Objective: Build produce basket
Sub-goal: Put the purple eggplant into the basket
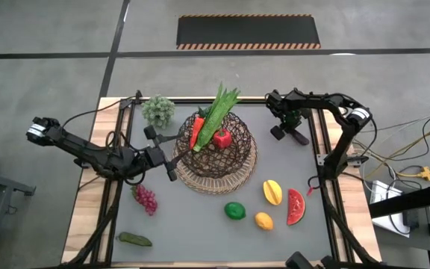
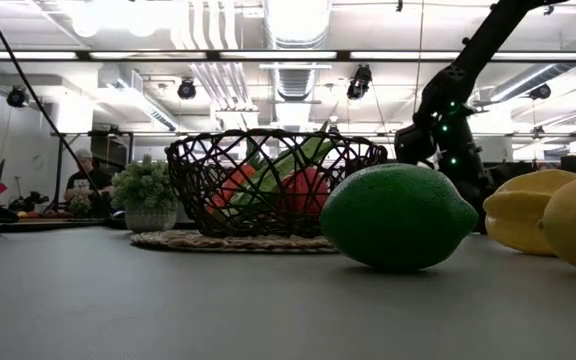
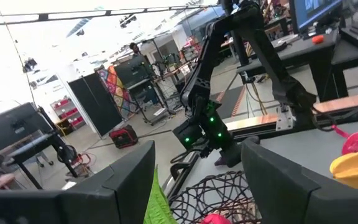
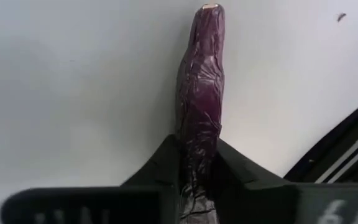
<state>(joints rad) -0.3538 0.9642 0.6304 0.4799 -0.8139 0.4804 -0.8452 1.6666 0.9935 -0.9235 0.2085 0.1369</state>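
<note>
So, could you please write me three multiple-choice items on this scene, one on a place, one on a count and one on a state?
1. Where do the purple grapes lie?
A. inside the basket
B. on the grey table, near the left gripper
C. beside the watermelon slice

2. How many yellow fruits lie on the table right of the lime?
A. none
B. two
C. four

3. What is the right gripper doing?
A. shut on a dark purple item
B. open over the basket
C. shut on the lime

Answers:
1 B, the high view shows the grapes outside the basket, just below the left gripper.
2 B, two yellow fruits lie there.
3 A, the right wrist view shows its fingers clamping the dark purple item.
</note>
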